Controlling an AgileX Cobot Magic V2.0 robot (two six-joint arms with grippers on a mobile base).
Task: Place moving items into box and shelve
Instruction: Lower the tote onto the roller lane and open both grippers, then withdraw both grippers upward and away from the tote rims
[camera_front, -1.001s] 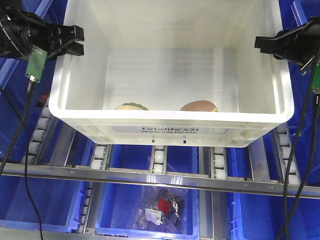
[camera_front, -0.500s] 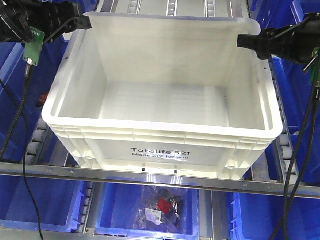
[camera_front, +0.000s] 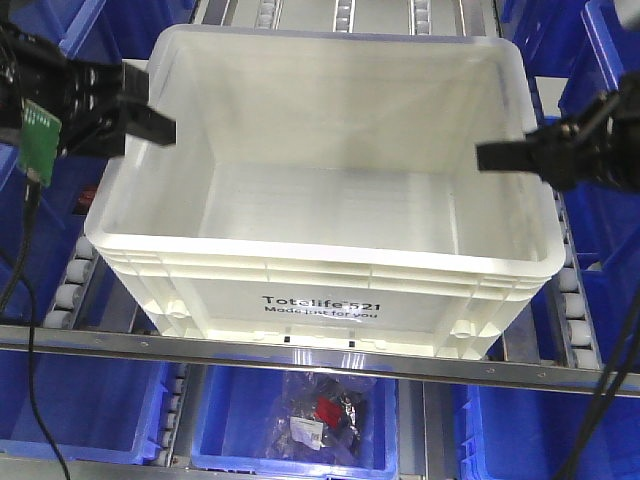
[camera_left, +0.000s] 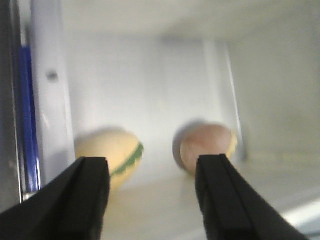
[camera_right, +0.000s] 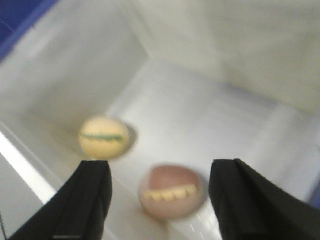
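The white box (camera_front: 320, 300) with black "Totelife 521" print sits on the roller shelf. In the exterior view its near wall hides both toys. My left gripper (camera_front: 150, 105) is open at the box's left rim, and my right gripper (camera_front: 488, 156) is open at its right rim. Neither holds anything. In the left wrist view, the open gripper (camera_left: 152, 162) looks into the box at the pale yellow toy (camera_left: 112, 155) with a green ridge and at the pinkish-red toy (camera_left: 205, 147). In the right wrist view, the open gripper (camera_right: 161, 167) hangs above the yellow toy (camera_right: 103, 137) and the pinkish-red toy (camera_right: 172, 192) on the box floor.
Blue plastic bins (camera_front: 600, 60) flank the box on both sides. A lower blue bin (camera_front: 230, 420) holds a clear bag of small parts (camera_front: 315, 410). A metal shelf rail (camera_front: 100, 345) runs across below the box. Roller tracks (camera_front: 75, 280) show beside it. Cables hang from both arms.
The box went from further back in view to sitting nearer the front on the rollers. Since then both grippers have let go of its far corners and moved nearer along its sides.
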